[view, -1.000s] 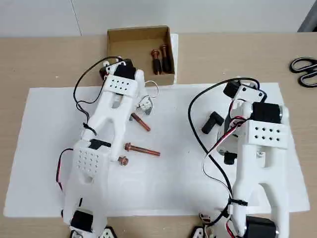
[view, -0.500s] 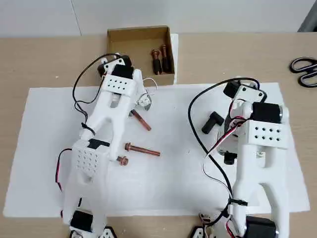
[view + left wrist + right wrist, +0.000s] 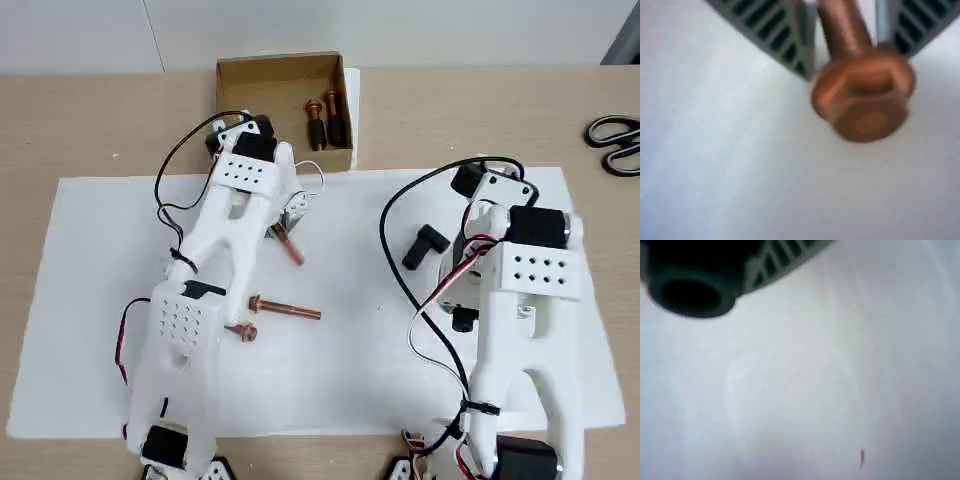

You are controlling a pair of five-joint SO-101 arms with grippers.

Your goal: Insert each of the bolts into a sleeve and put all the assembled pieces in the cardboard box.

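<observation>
My left gripper (image 3: 289, 222) is shut on a copper bolt (image 3: 291, 245) just in front of the cardboard box (image 3: 240, 95). In the left wrist view the bolt's hex head (image 3: 865, 100) hangs over the white sheet, its shank between the grey fingers (image 3: 765, 30). My right gripper (image 3: 443, 250) is shut on a black sleeve (image 3: 424, 244) at the sheet's right middle. That sleeve's open end (image 3: 690, 287) shows beside a grey finger (image 3: 785, 255). Two assembled pieces (image 3: 325, 118) lie in the box.
A second bolt (image 3: 285, 309) lies on the white sheet (image 3: 350, 370) beside the left arm, and a third (image 3: 243, 331) pokes out from under it. Another black sleeve (image 3: 463, 320) sits by the right arm. Scissors (image 3: 615, 140) lie at the far right.
The left gripper drew back toward the box, then returned onto the bolt, which now points more steeply. The right arm's sleeve has shifted slightly left.
</observation>
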